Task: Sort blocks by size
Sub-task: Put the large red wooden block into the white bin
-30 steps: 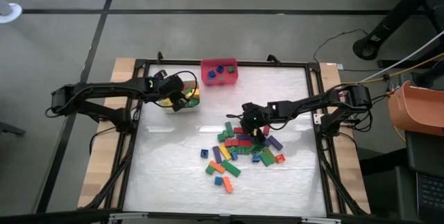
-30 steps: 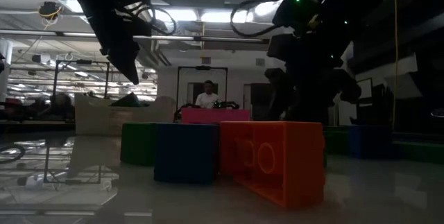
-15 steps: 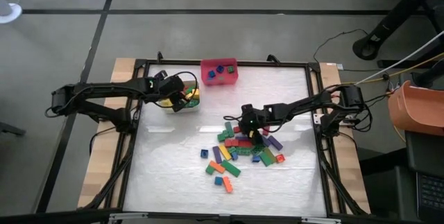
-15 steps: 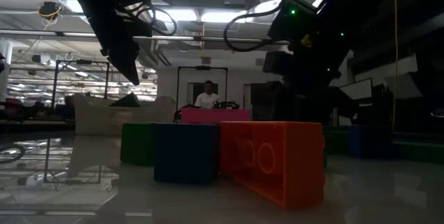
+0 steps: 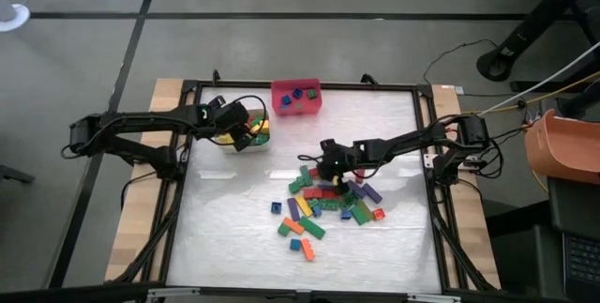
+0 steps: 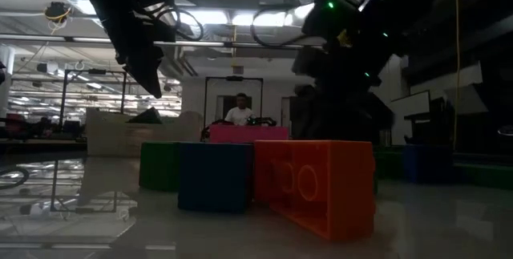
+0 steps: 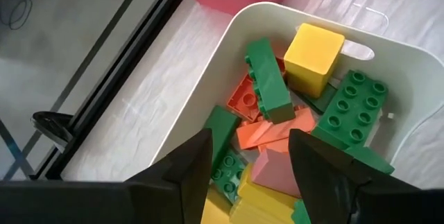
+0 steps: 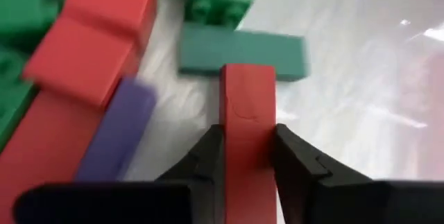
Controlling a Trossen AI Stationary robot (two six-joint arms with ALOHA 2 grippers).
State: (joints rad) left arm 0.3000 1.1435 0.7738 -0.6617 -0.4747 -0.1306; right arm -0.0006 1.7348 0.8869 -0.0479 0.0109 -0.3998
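Overhead, the table [image 5: 234, 237] carries a scatter of blocks [image 5: 323, 204] right of its centre, reaching toward the near edge. A pink bin [image 5: 296, 98] sits at the far edge, and a white bin [image 5: 247, 137] stands near the far-left corner. The left gripper [image 5: 251, 132] hangs over the white bin. The right gripper [image 5: 328, 164] sits at the far side of the block scatter.

At table level, an orange block [image 6: 317, 183], a blue block [image 6: 214, 176] and a green block [image 6: 159, 165] stand close together at the near edge. A person [image 6: 238, 111] shows in the room behind the pink bin.

From the left wrist, the left gripper's fingers [image 7: 189, 167] stand apart, empty, above the white bin, which holds green, orange, yellow and pink blocks, among them a yellow block [image 7: 315, 51].

From the right wrist, the right gripper's fingers [image 8: 205, 156] are clamped on a red block [image 8: 247, 123], one finger on each long side. A dark green bar [image 8: 241, 54] lies just beyond its end, and a purple block [image 8: 118, 137] lies beside it.
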